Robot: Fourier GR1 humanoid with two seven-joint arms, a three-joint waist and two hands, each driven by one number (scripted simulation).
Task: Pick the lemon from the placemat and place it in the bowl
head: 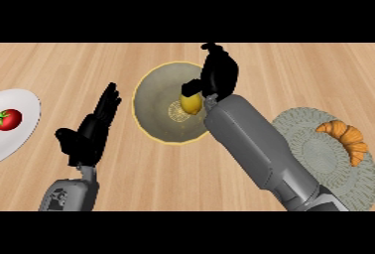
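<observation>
Yellow lemon (191, 103) in right hand (218, 74) over bowl (155, 106); croissant (346, 139) on placemat (307, 149).

Bare counter (88, 59) between plate (26, 106) and bowl (150, 89).

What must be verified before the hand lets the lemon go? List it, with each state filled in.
1. Lemon held by right hand: ok, thumb and fingers curl round it.
2. Lemon over the bowl: ok, it shows above the bowl's inside.
3. Lemon's height over the bowl's bottom: cannot tell from this steep view.
4. Left hand out of the way: ok, open, left of the bowl.
5. Croissant undisturbed on the placemat: ok.
6. Tomato on its plate: ok.
</observation>
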